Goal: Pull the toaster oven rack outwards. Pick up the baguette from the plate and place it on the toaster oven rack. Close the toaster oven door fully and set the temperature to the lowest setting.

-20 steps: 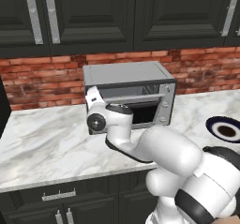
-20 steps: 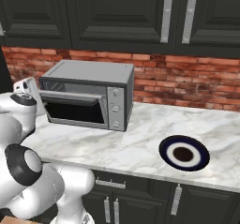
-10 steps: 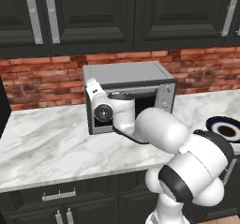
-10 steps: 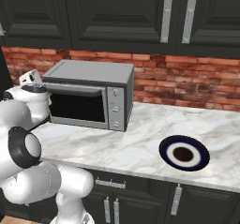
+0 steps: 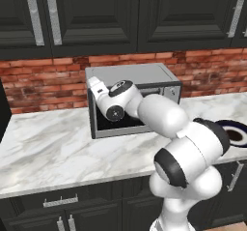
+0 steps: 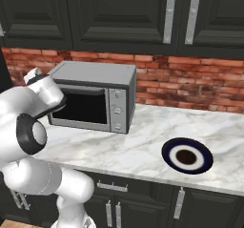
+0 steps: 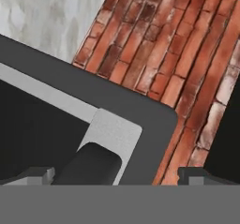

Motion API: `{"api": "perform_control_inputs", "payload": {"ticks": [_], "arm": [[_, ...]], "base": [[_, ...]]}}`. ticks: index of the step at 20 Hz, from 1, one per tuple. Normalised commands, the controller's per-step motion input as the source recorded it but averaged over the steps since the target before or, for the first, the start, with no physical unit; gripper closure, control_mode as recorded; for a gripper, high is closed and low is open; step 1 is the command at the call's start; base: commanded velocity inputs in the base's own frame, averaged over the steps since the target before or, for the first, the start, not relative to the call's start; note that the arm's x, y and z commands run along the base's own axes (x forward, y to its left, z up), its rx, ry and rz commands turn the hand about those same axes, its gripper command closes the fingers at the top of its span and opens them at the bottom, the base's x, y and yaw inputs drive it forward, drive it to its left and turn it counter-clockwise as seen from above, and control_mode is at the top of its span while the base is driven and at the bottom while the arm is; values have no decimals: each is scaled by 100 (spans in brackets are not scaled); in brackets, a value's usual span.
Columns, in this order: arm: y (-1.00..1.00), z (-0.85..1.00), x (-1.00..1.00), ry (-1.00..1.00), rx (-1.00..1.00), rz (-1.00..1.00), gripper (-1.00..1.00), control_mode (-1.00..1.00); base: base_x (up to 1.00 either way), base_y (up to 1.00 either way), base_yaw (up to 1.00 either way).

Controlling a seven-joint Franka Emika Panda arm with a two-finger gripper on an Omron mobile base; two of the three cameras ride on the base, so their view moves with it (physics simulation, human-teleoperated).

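overall, white marble counter (image 6: 143,146) under dark cabinets (image 6: 119,12), red brick backsplash (image 6: 190,86) behind. toaster oven (image 6: 93,96) stands at back of counter against brick, knob panel (image 6: 117,110) on its right. toaster oven door (image 6: 85,105) looks upright and shut. plate (image 6: 187,156) lies well apart to oven's right, near counter front; no loaf on it. gripper (image 7: 117,174) sits at oven's upper left corner, fingertips (image 7: 40,174) apart, nothing between. arm blocks oven front in left base view.
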Motion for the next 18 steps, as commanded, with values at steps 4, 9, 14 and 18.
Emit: {"api": "perform_control_inputs", "payload": {"ticks": [4, 9, 14, 18], "arm": [[58, 0, 1, 4, 1, 4, -100, -100], [69, 0, -23, 17, 6, 0, -100, -100], [68, 1, -36, 26, 13, -2, -100, -100], [74, 16, -26, 24, 14, -7, -100, -100]], "base": [[0, 0, 0], [0, 0, 0], [0, 0, 0], [0, 0, 0]]}}
